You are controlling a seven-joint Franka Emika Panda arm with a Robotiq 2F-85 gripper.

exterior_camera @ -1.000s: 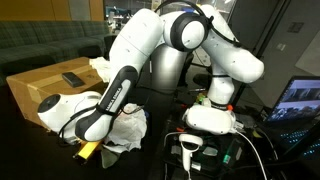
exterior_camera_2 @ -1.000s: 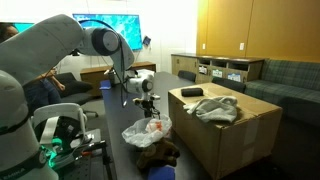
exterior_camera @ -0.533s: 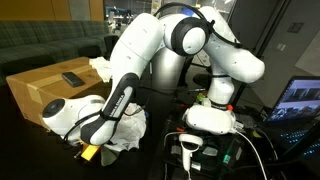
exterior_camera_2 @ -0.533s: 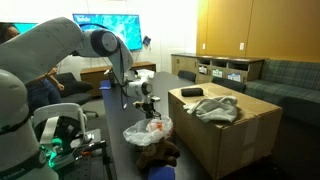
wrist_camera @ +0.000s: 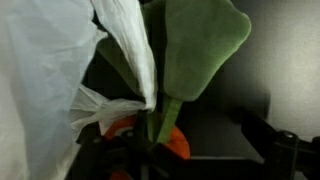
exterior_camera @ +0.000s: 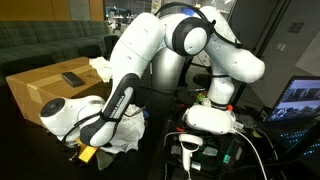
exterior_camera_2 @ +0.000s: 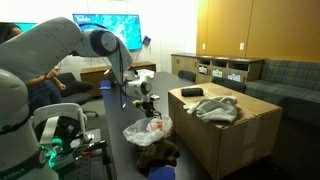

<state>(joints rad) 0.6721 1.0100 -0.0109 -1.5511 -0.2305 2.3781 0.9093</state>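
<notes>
1. My gripper (exterior_camera_2: 149,106) hangs just above the white plastic bag (exterior_camera_2: 146,131), left of centre in an exterior view.
2. In the wrist view the bag fills the left side, with a green soft thing (wrist_camera: 200,45) at upper centre and an orange thing (wrist_camera: 176,146) at the bottom.
3. The claw is wide open.
4. The cardboard box (exterior_camera_2: 225,135) stands to the right of the bag.

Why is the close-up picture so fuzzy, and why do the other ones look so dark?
Wrist view: probably too close to focus, so the white plastic bag and the green thing look soft and smeared. Both exterior views: dim room but sharper; in an exterior view the white wall around a glowing screen is the brightest patch.
</notes>
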